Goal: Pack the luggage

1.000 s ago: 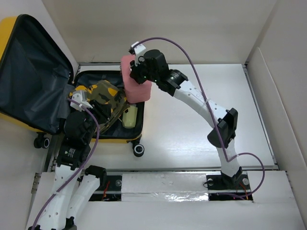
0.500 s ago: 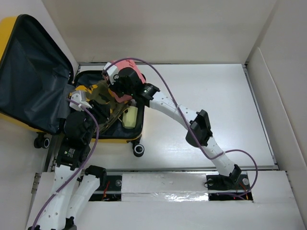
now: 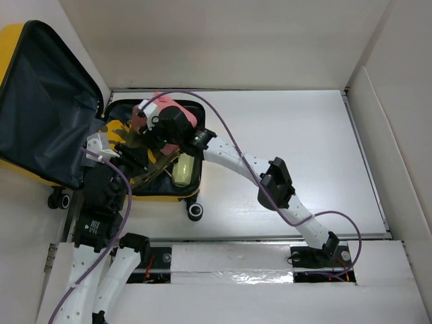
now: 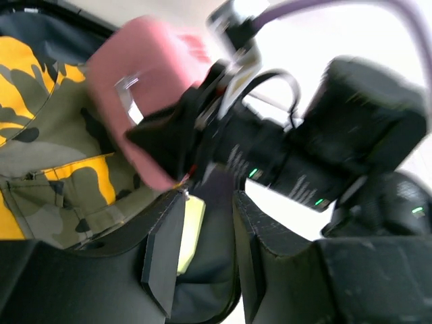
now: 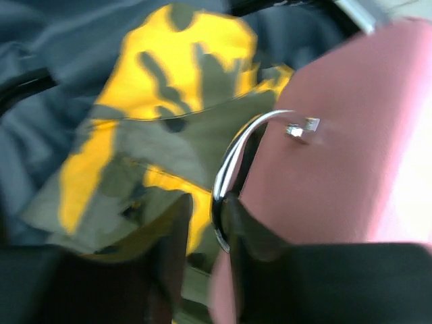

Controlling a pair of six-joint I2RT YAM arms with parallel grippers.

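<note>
The yellow luggage (image 3: 13,40) lies open at the left, with its dark-lined lid leaning back and its base (image 3: 194,183) beside it. Inside the base lie a yellow and olive camouflage garment (image 5: 169,88) and a pale yellow item (image 3: 182,169). A pink case (image 3: 181,111) rests over the garment at the far end of the base. My right gripper (image 5: 206,202) is open, and the case's metal handle (image 5: 233,152) sits between its fingers against the right one. My left gripper (image 4: 209,199) hovers open and empty over the base's near-left part, just short of the right wrist.
The suitcase's black wheels (image 3: 196,210) stick out toward the arm bases. White walls enclose the white table (image 3: 290,148) at the back and right. The right arm stretches diagonally across the table from its base (image 3: 317,256).
The right arm swung left and carried the pink case from the suitcase's right rim down into the base. Its jaws have parted round the handle. The left gripper drew back slightly.
</note>
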